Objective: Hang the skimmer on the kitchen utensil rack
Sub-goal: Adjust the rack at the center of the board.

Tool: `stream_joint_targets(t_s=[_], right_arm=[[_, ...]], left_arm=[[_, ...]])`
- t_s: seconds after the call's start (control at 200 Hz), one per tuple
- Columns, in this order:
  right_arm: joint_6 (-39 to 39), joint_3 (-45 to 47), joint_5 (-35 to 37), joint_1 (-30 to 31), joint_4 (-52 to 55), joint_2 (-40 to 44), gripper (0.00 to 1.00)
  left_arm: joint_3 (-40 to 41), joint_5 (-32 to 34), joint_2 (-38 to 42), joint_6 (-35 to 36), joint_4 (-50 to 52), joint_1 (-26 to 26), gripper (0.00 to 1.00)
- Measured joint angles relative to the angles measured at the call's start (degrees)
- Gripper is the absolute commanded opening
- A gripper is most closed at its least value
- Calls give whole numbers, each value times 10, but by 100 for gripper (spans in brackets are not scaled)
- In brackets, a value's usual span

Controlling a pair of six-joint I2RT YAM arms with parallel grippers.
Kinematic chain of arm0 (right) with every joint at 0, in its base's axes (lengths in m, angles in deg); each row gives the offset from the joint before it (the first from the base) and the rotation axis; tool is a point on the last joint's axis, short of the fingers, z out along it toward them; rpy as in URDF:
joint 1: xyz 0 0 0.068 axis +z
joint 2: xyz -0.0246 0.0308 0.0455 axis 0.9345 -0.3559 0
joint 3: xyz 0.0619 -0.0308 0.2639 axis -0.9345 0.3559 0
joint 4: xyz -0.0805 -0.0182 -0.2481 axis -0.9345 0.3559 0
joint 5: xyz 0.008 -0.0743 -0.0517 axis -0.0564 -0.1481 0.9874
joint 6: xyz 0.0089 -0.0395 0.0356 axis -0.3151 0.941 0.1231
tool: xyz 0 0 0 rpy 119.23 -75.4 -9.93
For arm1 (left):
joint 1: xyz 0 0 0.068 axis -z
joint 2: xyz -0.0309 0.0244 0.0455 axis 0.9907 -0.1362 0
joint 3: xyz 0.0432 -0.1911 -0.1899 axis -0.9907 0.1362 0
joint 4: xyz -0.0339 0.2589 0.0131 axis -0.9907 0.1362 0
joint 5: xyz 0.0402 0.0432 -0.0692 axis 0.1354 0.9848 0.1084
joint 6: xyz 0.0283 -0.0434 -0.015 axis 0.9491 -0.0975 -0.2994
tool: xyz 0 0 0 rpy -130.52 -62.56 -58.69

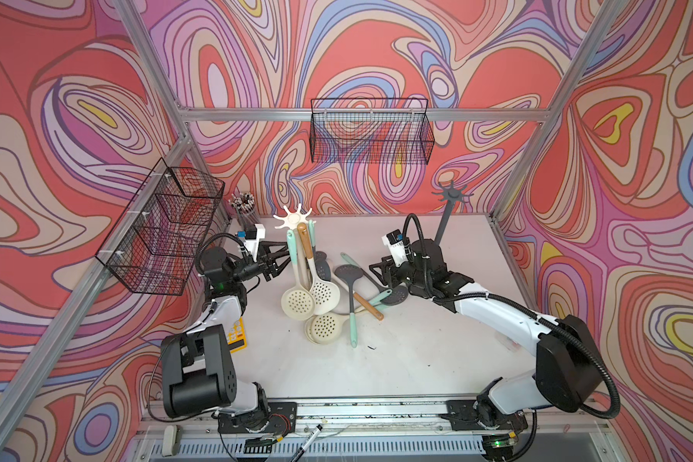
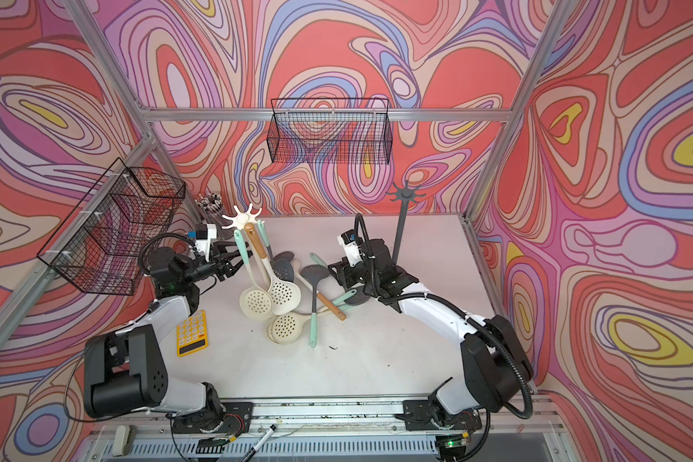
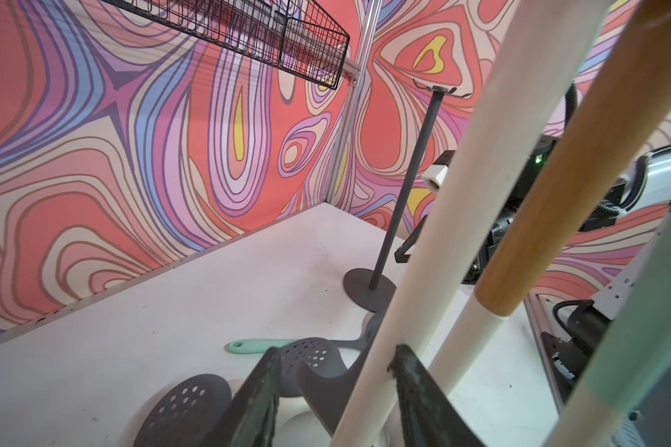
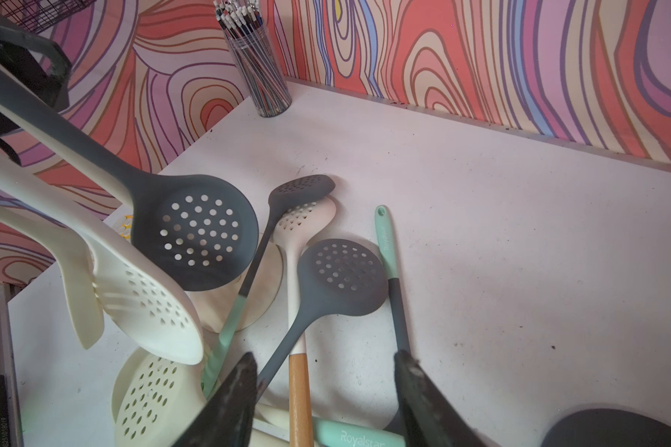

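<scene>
Left tool (image 3: pixel 337 348) part-open just short of the apparent pole of the cream star-topped utensil rack (image 1: pixel 294 219), right tool (image 4: pixel 325 355) open, empty over loose grey and cream perforated skimmers (image 1: pixel 351 276) on the white counter (image 1: pixel 417 360) at its 4 o'clock; risk: a clamp tipping the rack, shedding hung skimmers (image 1: pixel 299 300).

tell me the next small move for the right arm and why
Probably lower the right gripper onto the wooden-handled cream skimmer lying on the white table and close. Its jaws stand open, straddling that handle in the right wrist view, holding nothing, and the cream star-topped utensil rack shows bare prongs.
</scene>
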Motion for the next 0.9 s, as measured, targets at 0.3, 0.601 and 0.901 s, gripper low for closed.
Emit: stream_joint_targets(t_s=[0.3, 0.601, 0.901], right_arm=[[7, -2, -35, -3, 0, 2, 58], [24, -51, -152, -3, 0, 0, 57], [26, -67, -174, -3, 0, -9, 57]], left_arm=[[1, -22, -5, -46, -80, 5, 49], [17, -29, 37, 12, -17, 5, 52], [-3, -15, 79, 196, 210, 17, 50]])
